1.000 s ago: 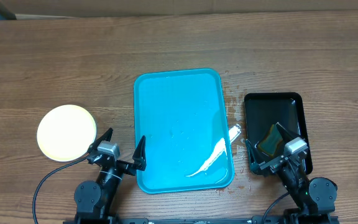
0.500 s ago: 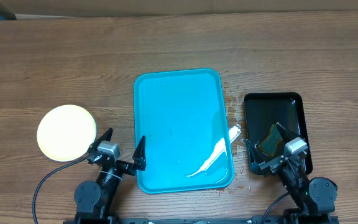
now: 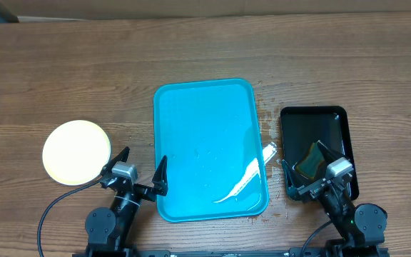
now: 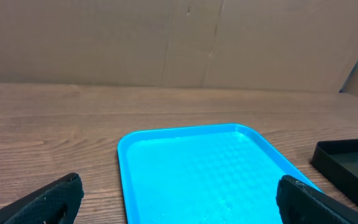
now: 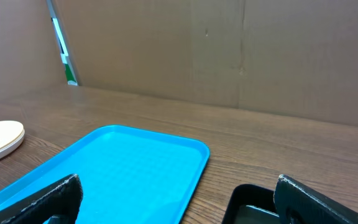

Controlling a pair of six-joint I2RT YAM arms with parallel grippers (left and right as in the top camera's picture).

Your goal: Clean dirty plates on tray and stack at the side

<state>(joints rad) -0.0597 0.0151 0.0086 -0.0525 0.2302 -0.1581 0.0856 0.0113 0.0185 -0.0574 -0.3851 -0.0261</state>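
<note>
plates [image 3: 76, 151] well left of tray [image 3: 198, 121] | tray edge near black tray [image 3: 312, 125]

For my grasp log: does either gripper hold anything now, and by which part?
Nothing is held. The left gripper and the right gripper both stand open, with nothing between their fingers.

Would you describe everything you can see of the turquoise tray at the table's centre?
The turquoise tray is a rectangle with rounded corners and a low raised rim, looking like glossy plastic. It lies flat on the wooden table, long sides running away from the robot. Nothing rests on it but small droplets and a white streak, glare or liquid, by its near right corner. The plates lie off it to the left; the black tray sits apart on its right.
</note>
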